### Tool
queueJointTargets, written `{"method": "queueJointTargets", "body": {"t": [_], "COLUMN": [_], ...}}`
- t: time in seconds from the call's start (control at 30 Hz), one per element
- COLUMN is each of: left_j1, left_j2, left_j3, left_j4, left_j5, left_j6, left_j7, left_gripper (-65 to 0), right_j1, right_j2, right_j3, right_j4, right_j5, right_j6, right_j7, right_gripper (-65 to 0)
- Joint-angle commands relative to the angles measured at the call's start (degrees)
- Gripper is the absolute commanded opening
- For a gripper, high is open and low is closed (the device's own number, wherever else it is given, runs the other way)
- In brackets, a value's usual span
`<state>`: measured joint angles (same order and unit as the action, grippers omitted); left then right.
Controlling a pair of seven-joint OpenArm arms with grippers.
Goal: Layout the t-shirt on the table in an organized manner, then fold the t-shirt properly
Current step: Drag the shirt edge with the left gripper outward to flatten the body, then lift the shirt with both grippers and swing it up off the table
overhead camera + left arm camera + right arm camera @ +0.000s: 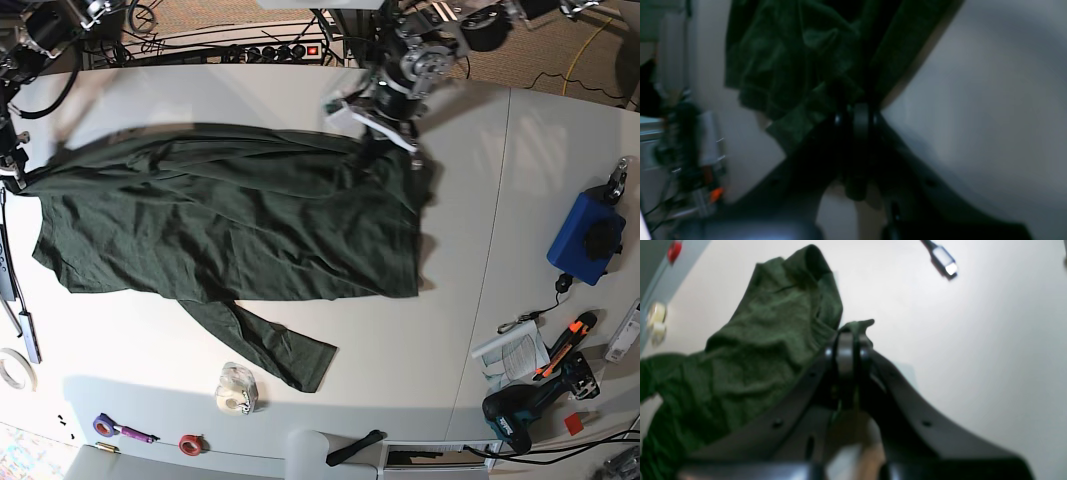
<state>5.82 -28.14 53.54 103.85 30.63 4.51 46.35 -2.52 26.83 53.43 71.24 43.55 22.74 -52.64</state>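
We see the shirt (230,225) spread across the left and middle of the table (460,200), its long body running side to side, one sleeve (270,345) trailing toward the near edge. Our left gripper (368,155) sits at the shirt's far right corner, jaws closed on a bunch of cloth; its wrist view shows the fabric (790,66) pinched between the tips. Our right gripper (12,172) is at the table's left edge, jaws pressed shut on the shirt's left end, with a fold of green (773,340) poking past its tips (846,340). The right part of the table beyond the seam (495,230) lies open near the shirt, with a blue box (585,235), a drill (525,410) and papers (510,350) further out. Tape rolls (236,390) lie well to the left of the sleeve along the near edge.
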Motion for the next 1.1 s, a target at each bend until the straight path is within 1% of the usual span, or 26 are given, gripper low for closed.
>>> {"method": "queueJointTargets", "body": {"t": [0.0, 0.07, 0.17, 0.23, 0.33, 0.47, 0.57, 0.63, 0.7, 0.8, 0.9, 1.07], "left_j1": [1.03, 1.01, 1.03, 1.20, 1.97, 3.30, 3.54, 3.54, 3.54, 3.56, 3.54, 3.52], "left_j2": [-2.10, -3.06, -3.30, -3.30, -3.30, -3.30, -3.32, -3.32, -3.34, -3.48, -3.48, -3.48], "left_j3": [-0.09, -0.09, -0.09, -0.07, -0.07, -0.09, -0.09, -0.09, -0.09, -0.09, -0.09, -0.09], "left_j4": [-1.57, -1.57, -1.57, -1.57, -1.57, -1.18, 0.83, 3.13, 6.08, 11.15, 16.13, 23.65], "left_j5": [-5.09, -5.09, -5.14, -5.14, -5.09, -3.65, -2.16, -1.14, -0.11, -0.20, 0.04, 4.48], "left_j6": [-2.71, -2.32, -2.32, -2.16, -1.29, -1.27, 0.35, 0.81, 2.01, 2.08, 1.97, 2.03], "left_j7": [7.91, 8.02, 9.05, 9.25, 9.40, 9.79, 10.32, 10.69, 10.91, 11.80, 12.72, 12.79], "left_gripper": [-65.0, -65.0, -65.0, -65.0, -65.0, -65.0, -65.0, -65.0, -65.0, -65.0, -65.0, -65.0], "right_j1": [0.26, 0.07, -0.68, -1.62, -3.69, -6.58, -7.32, -7.23, -7.15, -7.17, -7.15, -7.13], "right_j2": [2.03, 2.58, 2.64, 2.69, 2.67, 2.69, 2.69, 2.89, 3.50, 4.61, 5.90, 6.51], "right_j3": [0.17, 0.17, 0.17, 0.20, 0.20, 0.31, 0.66, 1.07, 1.11, 1.16, 1.44, 4.11], "right_j4": [1.03, 1.03, 1.03, 1.03, 1.03, 1.03, 1.03, 1.14, 1.14, 1.14, 1.14, 1.14], "right_j5": [1.05, 1.73, 4.55, 5.99, 7.54, 9.55, 11.04, 11.39, 12.79, 14.56, 17.00, 26.23], "right_j6": [0.74, 1.31, 2.49, 2.64, 4.48, 5.35, 5.60, 5.62, 5.79, 6.45, 8.28, 13.00], "right_j7": [0.61, -0.98, -2.84, -4.57, -6.43, -6.91, -7.04, -6.88, -7.08, -7.56, -8.33, -10.73], "right_gripper": [-65.0, -65.0, -65.0, -65.0, -65.0, -65.0, -65.0, -65.0, -65.0, -65.0, -65.0, -65.0]}}
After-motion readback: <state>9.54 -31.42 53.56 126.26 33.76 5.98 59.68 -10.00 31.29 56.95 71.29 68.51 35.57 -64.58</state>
